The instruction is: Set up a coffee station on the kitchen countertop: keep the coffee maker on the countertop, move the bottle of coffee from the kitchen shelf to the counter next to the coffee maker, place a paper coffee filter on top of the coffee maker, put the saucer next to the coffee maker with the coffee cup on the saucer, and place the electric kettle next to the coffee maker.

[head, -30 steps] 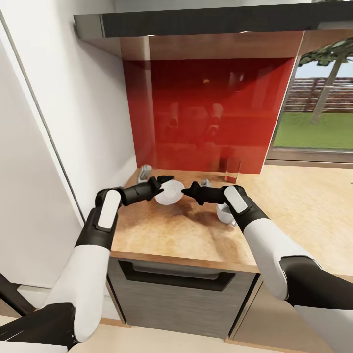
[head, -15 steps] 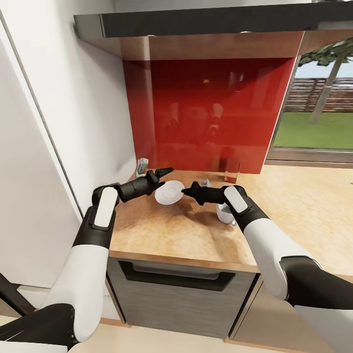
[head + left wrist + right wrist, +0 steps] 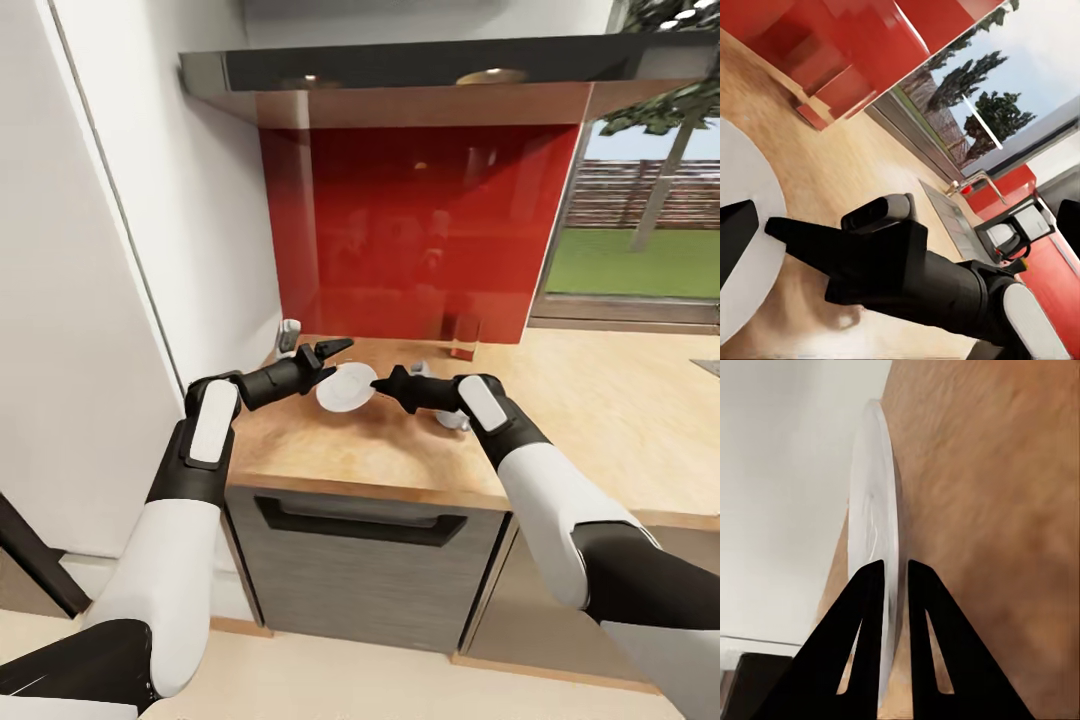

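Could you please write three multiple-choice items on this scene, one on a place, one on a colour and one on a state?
1. Where is the cup?
A. on the countertop, behind the right forearm
B. on the saucer
C. on the floor

2. What colour is the wall panel behind the countertop?
A. blue
B. red
C. green

3. What is the right claw doing?
A. hanging open, away from everything
B. gripping the cup
C. pinching the saucer's rim

Answers:
1 A: the head view shows the cup on the wood by the right arm.
2 B: the panel is glossy red.
3 C: the right wrist view shows both fingers clamping the saucer's edge, while the left claw is open beside it.
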